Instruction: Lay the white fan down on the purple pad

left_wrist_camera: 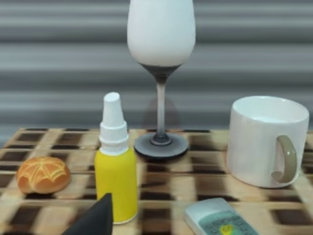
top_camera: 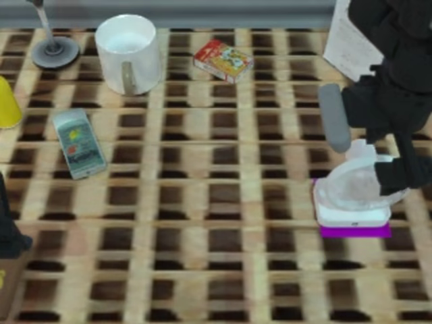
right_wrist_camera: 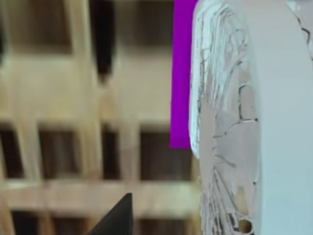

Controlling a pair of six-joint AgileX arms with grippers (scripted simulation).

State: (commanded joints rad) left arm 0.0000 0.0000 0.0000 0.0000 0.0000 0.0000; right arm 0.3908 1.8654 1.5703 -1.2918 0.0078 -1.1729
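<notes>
Over at the table's right side, looming largest: right arm (top_camera: 395,88), black bulk draped over the white fan (top_camera: 354,192). Right gripper (top_camera: 395,179) down at the fan's right flank, apparently clamped on it, though finger spread hidden — cannot tell for sure. Fan base sitting on the purple pad (top_camera: 354,231), only thin purple strips peeking out at the near and left edges. Close-up from the right wrist: grille disc (right_wrist_camera: 230,122) filling the right part of the view, purple pad (right_wrist_camera: 182,73) a sliver behind.

Risks now, as a judgement: release too abrupt and the top-heavy fan tips or skids off the barely wider pad; retreat too low and a finger snags the thin grille, dragging everything sideways.

Further left, white mug (top_camera: 128,52), card box (top_camera: 223,61) and phone (top_camera: 79,143), all well apart. Left arm (top_camera: 10,229) parked at the left edge, a dark fingertip (left_wrist_camera: 95,220) just showing.
</notes>
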